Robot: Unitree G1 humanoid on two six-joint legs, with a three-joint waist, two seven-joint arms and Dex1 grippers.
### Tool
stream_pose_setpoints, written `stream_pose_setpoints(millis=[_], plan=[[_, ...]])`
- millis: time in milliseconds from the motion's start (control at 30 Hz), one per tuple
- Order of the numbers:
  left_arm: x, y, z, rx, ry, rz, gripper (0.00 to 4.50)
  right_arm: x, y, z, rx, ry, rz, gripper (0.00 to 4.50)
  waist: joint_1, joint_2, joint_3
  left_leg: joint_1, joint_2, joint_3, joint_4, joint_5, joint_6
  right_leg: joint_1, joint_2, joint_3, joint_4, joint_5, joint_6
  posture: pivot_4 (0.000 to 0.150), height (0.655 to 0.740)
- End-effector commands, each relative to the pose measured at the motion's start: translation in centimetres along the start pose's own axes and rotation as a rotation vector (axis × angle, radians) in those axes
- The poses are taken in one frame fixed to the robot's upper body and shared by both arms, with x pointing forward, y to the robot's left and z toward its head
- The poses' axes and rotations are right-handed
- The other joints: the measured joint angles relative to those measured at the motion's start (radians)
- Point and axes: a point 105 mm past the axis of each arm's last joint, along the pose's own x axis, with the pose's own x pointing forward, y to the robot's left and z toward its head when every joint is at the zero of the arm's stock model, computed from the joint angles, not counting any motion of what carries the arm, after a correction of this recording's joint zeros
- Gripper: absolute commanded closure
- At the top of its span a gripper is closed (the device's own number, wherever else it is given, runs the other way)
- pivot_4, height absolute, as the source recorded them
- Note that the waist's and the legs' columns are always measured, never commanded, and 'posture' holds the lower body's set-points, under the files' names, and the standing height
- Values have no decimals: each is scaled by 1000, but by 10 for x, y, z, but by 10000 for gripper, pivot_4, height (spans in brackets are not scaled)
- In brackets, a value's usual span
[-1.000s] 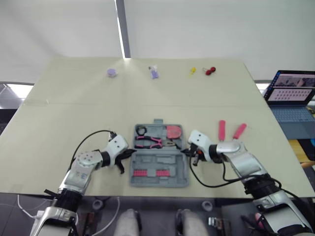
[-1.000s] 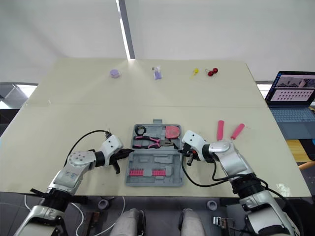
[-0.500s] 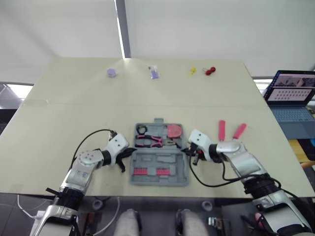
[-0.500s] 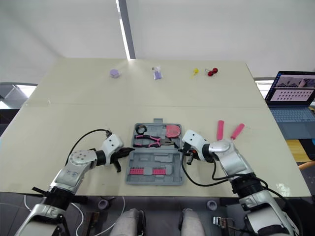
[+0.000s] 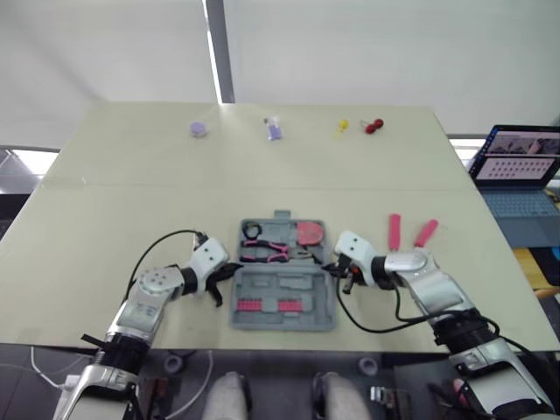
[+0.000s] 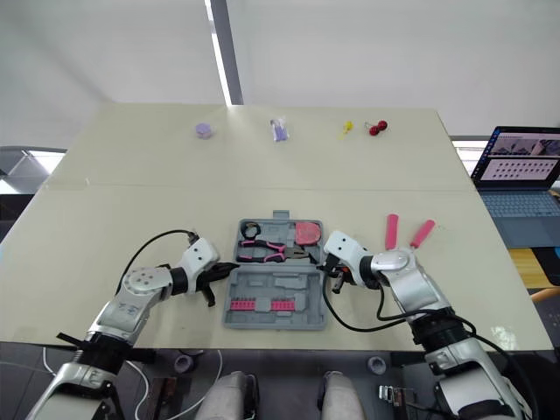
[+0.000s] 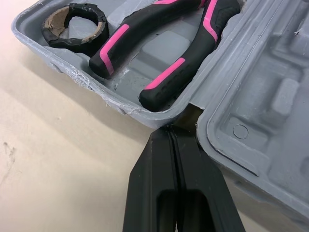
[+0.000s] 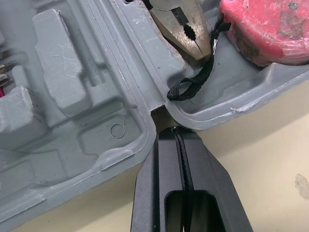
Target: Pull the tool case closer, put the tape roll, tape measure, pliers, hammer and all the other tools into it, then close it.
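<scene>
The grey tool case (image 5: 284, 286) lies open near the table's front edge. Its far half holds a black tape roll (image 5: 252, 232) (image 7: 72, 24), pink-and-black pliers (image 5: 267, 252) (image 7: 164, 48) and a red tape measure (image 5: 308, 234) (image 8: 265, 29). Pink bits (image 5: 264, 307) sit in the near half. My left gripper (image 5: 229, 273) (image 7: 170, 130) is shut, its tip at the hinge notch on the case's left side. My right gripper (image 5: 331, 269) (image 8: 176, 130) is shut at the hinge notch on the right side. Two pink-handled tools (image 5: 394, 231) (image 5: 426, 232) lie on the table right of the case.
Small items line the table's far edge: a purple cap (image 5: 199, 129), a purple-white piece (image 5: 275, 129), a yellow piece (image 5: 342, 126) and a red piece (image 5: 374, 126). A laptop (image 5: 521, 175) stands off the table's right side.
</scene>
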Motion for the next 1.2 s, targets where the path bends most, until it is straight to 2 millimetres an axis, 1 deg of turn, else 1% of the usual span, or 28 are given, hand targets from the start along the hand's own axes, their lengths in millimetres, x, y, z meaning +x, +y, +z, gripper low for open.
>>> stream_pose_setpoints(millis=[33,400,700,933,1067,1133,1200], plan=[[-2,-1,10,39,-30,-8,45000,-1,2,16,-37,-55,17,44670,0,0,0,0,0,0,0,0,0,0,0,0,0,0,0,1500,7400],[-6,1,6,35,-17,0,45000,-3,0,12,-33,-45,8,44670,-1,0,0,0,0,0,0,0,1,0,0,0,0,0,0,1500,7400],[-16,3,0,24,-1,14,45000,-12,-3,0,-15,-23,-12,44670,-1,0,0,0,0,0,0,0,0,0,0,0,-1,0,0,1500,7400],[-21,6,0,16,-5,25,45000,-19,-7,-2,-2,-30,-22,44670,-1,0,0,0,0,0,0,-1,0,0,0,0,-1,0,0,1500,7400],[-26,9,7,3,-37,22,45000,-28,-12,-2,6,-40,-40,44670,0,0,0,0,0,0,0,0,0,0,0,0,-1,0,0,1500,7400],[-31,8,19,-28,-91,5,45000,-37,-14,3,27,-85,-48,44670,0,0,0,-1,0,0,0,-1,0,0,0,0,-2,0,0,1500,7400],[-43,12,35,-63,-155,7,45000,-53,-18,17,80,-203,-66,44670,1,0,0,-1,0,0,0,-1,1,0,0,0,-2,0,1,1500,7400]])
